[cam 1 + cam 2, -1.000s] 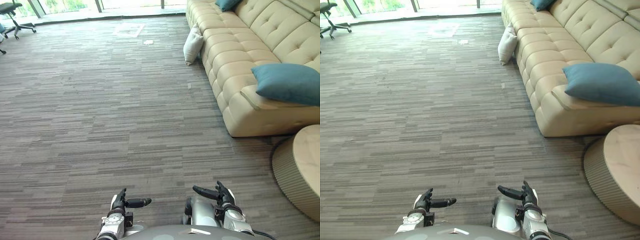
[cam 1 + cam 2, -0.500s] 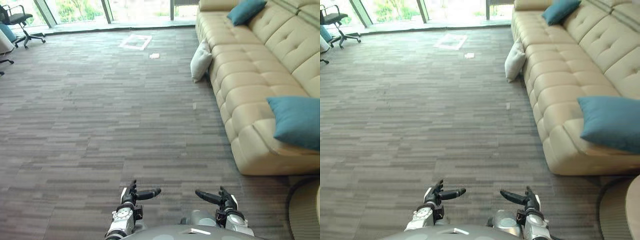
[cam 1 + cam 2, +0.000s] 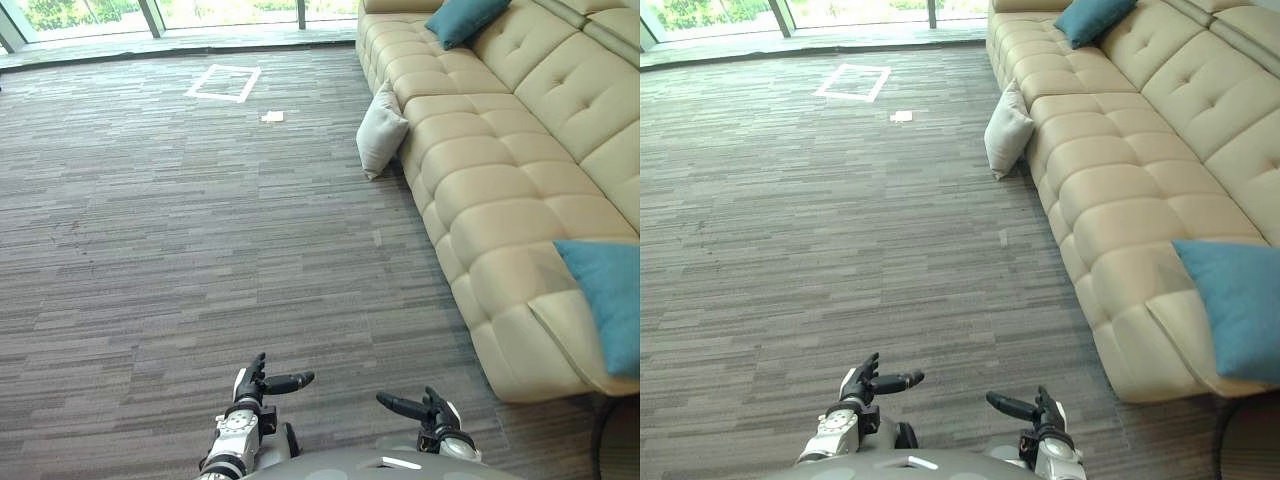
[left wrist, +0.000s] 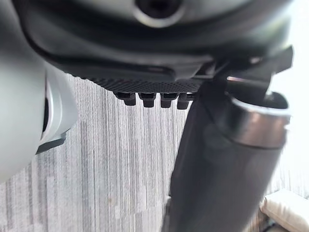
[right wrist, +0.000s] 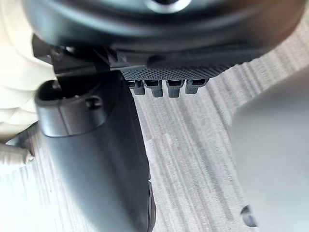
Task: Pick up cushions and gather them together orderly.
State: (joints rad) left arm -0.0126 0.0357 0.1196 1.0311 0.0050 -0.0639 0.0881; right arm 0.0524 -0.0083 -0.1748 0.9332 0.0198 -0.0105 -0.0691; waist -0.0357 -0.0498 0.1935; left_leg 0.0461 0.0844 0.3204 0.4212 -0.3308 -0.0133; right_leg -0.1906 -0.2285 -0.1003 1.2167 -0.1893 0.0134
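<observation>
Only the camera has shifted: left hand (image 3: 252,385) and right hand (image 3: 430,408) hang open and empty, because the white cushion (image 3: 380,130) leans against the sofa (image 3: 470,175) far ahead, out of reach.

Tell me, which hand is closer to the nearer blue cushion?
Right. The right hand is left of the nearer blue cushion and short of it; the left hand is even farther left.
</observation>
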